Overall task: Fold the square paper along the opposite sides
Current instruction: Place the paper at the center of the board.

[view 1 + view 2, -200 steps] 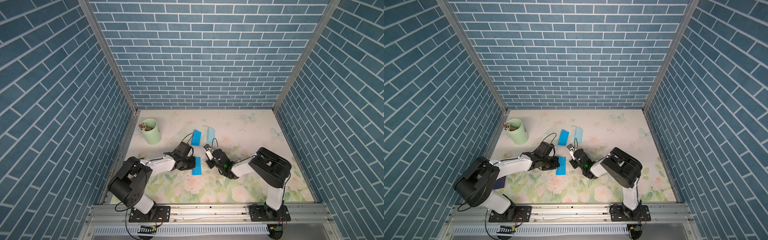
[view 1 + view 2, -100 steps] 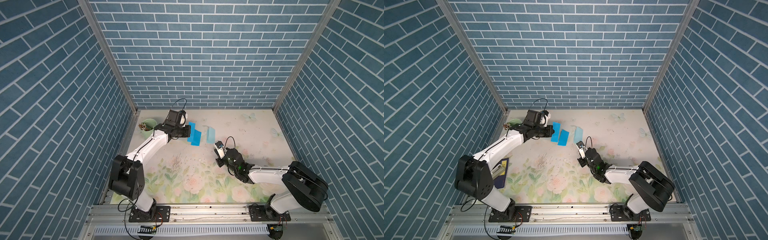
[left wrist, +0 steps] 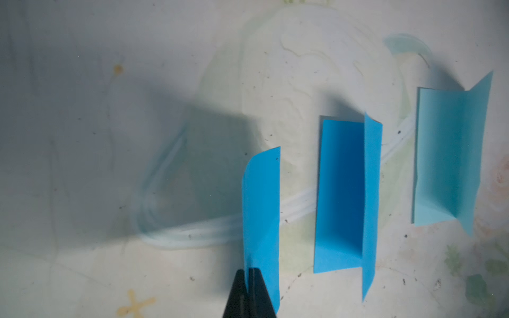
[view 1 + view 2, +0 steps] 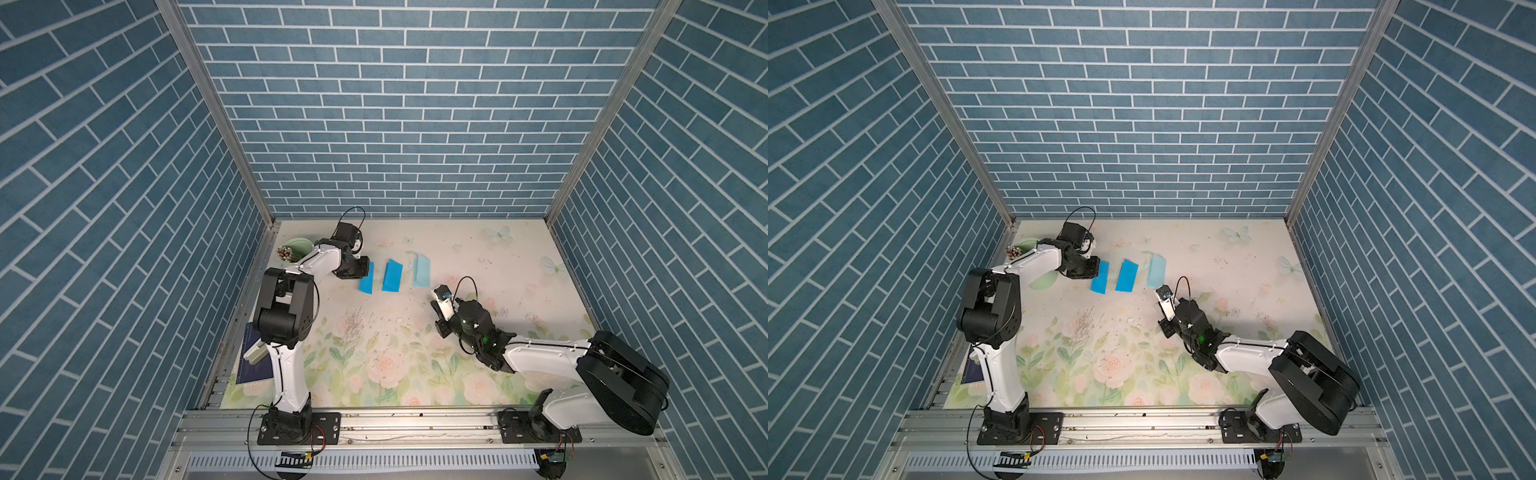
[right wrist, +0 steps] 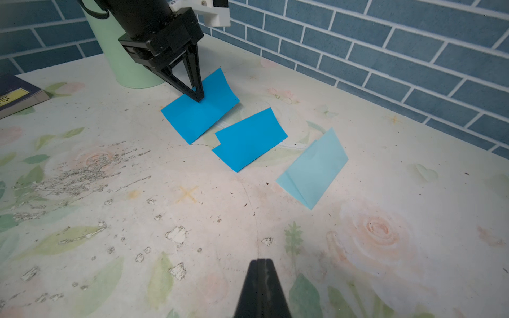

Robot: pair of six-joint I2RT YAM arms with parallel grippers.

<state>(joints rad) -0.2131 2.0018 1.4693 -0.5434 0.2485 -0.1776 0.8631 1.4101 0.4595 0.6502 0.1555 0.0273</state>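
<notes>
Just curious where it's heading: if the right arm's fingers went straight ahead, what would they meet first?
Likely the middle folded paper; the right fingers may graze the table first, depth unclear.

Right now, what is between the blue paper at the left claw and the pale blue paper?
One more folded bright blue paper, touching neither the held paper nor the pale paper. Both top views show it.

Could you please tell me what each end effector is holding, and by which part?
The left end effector pinches a folded blue paper by one edge; the right end effector holds nothing.
</notes>
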